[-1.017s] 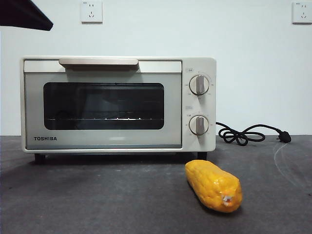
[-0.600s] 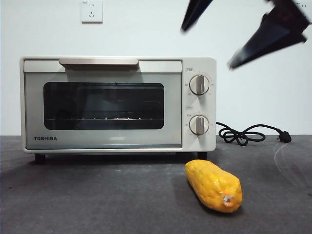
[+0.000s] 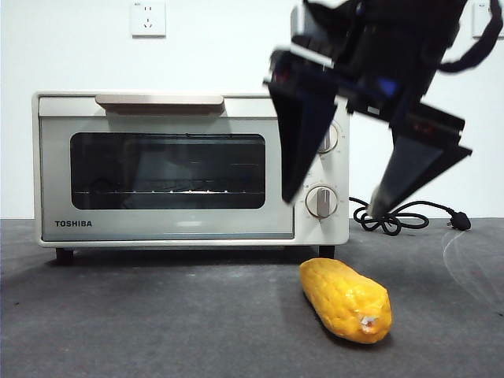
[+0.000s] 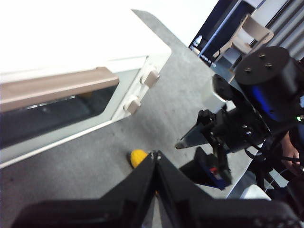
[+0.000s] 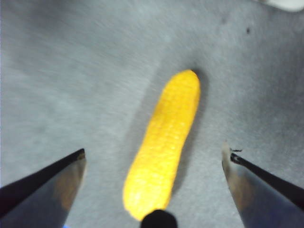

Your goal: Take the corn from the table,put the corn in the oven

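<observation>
Dark grey table (image 3: 157, 315): corn (image 3: 346, 300) is laid at the 5 o'clock corner of the closed oven (image 3: 189, 167). Right gripper (image 3: 335, 206) is held above it, jaws spread wide. Left gripper (image 4: 156, 156) is pinched together, empty.

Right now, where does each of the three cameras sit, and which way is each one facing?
Front view: low at table height, looking level at the oven and corn; the right pincer hangs open above the corn.
Left wrist view: high up, looking down on the oven top, over the shut left pincer.
Right wrist view: straight down on the corn between its open jaws.
Shared: all three show the corn on the table.
</observation>
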